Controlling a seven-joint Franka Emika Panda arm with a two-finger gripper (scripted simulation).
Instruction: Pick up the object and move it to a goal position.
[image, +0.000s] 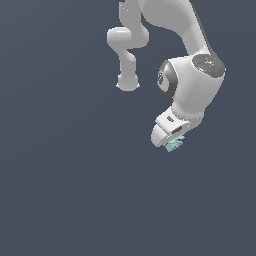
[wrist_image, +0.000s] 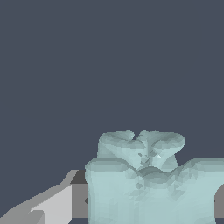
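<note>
Gripper (image: 171, 141) closed on the object (image: 175, 144), held only near the fingertips; a fast move could shake it loose.

Object (image: 175, 144): small pale cyan piece, blocky, with uneven, lumpy facets. Position: tucked at the tip of the gripper (image: 170, 140), partly hidden by it, over the plain dark table. Wrist view: object (wrist_image: 148, 179) fills the lower frame, lobed top surface, close against a grey fingertip (wrist_image: 48, 205).

object (wrist_image: 148, 183): pale mint, lumpy, close-up | claw finger (wrist_image: 48, 205): touching its side
</note>
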